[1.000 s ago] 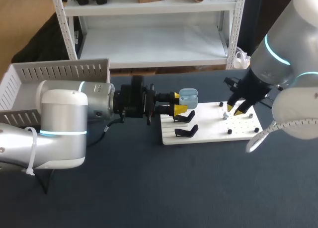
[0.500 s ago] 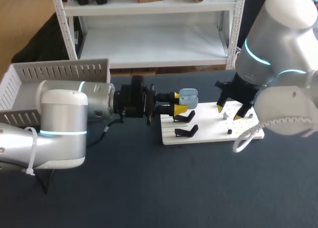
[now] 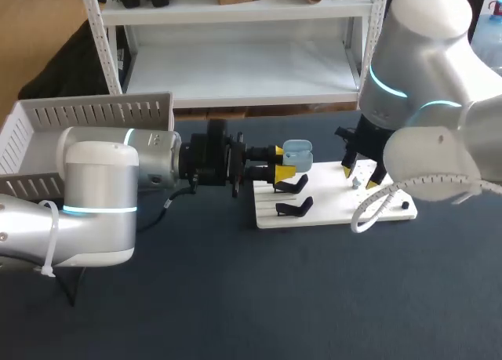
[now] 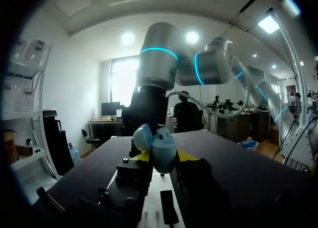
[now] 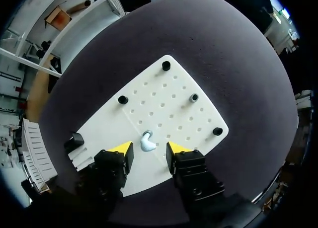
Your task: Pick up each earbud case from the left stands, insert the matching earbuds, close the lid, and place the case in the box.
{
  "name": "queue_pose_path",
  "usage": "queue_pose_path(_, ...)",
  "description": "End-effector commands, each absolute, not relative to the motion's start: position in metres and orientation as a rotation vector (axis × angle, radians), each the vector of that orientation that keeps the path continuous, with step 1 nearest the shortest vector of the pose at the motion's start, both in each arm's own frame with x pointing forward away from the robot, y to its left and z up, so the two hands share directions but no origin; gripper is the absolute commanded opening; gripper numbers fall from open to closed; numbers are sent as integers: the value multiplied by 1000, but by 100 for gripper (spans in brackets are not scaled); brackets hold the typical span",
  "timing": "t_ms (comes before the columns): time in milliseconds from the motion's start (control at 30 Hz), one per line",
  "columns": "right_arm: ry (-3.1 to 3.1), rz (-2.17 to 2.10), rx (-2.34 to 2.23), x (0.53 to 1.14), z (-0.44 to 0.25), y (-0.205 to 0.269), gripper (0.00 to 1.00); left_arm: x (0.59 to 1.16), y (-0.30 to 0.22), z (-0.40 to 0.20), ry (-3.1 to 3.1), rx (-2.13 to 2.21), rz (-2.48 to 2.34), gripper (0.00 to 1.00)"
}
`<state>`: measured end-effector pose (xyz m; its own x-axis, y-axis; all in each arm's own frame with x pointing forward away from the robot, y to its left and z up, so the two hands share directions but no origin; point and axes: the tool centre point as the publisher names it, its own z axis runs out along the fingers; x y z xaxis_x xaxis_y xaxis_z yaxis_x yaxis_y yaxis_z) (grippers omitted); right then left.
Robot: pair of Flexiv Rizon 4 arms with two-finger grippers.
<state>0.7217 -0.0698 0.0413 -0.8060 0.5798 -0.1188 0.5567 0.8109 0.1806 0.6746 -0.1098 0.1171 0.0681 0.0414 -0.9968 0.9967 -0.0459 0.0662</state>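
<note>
A light blue earbud case (image 3: 297, 154) with its lid up hangs over the left end of the white pegboard (image 3: 329, 205), and my left gripper (image 3: 283, 167) is shut on it. In the left wrist view the case (image 4: 159, 147) sits between the yellow tips. My right gripper (image 3: 359, 176) hovers open over the board's right half. In the right wrist view a small pale blue earbud (image 5: 147, 141) lies on the board (image 5: 169, 106) between the spread fingertips of that gripper (image 5: 149, 148), apart from both.
Two black stands (image 3: 292, 186) (image 3: 295, 208) sit bare on the board's left side. Black pegs (image 5: 166, 65) (image 5: 217, 131) dot the board. A white slatted box (image 3: 55, 129) stands at the table's far left, behind my left arm.
My right arm has swung left over the board and its fingers have spread wider. The left arm and the case have not moved.
</note>
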Motion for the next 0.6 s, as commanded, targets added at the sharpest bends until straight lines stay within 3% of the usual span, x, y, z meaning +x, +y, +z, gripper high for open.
queue_pose_path(33,2818,197,913,723,38,-69,39,675,-110,116,1167,1302,-1170,0)
queue_pose_path(600,2806,200,945,728,28,-67,35,675,-110,116,1167,1302,-1170,0)
